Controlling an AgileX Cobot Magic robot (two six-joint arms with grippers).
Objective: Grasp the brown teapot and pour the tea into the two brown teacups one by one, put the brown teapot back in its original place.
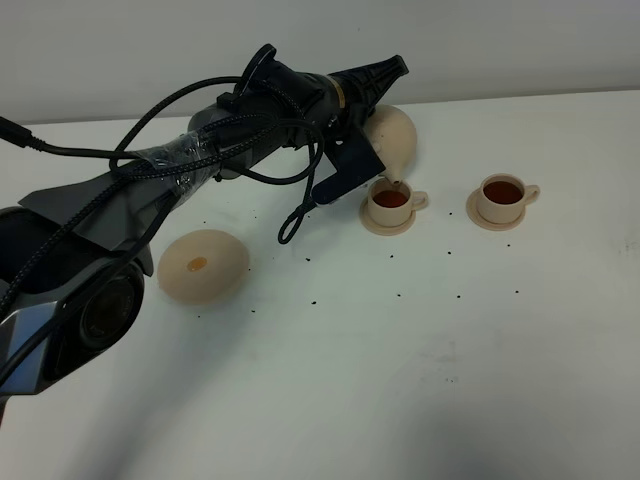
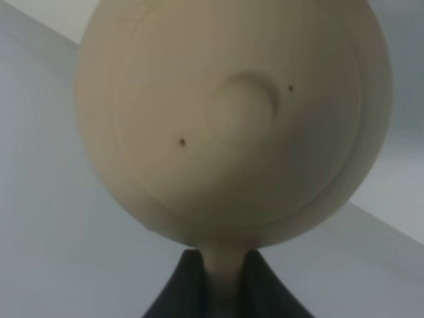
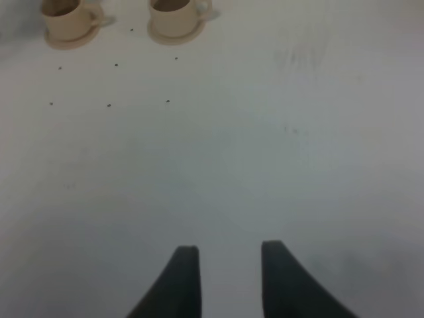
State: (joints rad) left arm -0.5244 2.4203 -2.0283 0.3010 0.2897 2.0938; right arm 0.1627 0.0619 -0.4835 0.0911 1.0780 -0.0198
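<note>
Beige teapot (image 1: 393,135) tilted, spout down over left cup (image 1: 391,203), toward far edge of white bench (image 1: 400,380): pouring pose. Left tool (image 2: 222,285) clamps teapot handle, lid facing wrist camera. Both cups show dark tea; right cup (image 1: 501,198) already full, nearer right edge. So pour looks near end. Saucer (image 1: 202,265) bare, toward left edge, awaiting teapot's return. Right tool (image 3: 225,265) idle over bare bench, jaws apart, holding nothing.

Light: even, soft, bright overhead.
Shadows: faint, toward 6 o'clock under the left arm (image 1: 150,200).
Blur: teapot (image 2: 232,126) close-up soft; right wrist view hazy.
</note>
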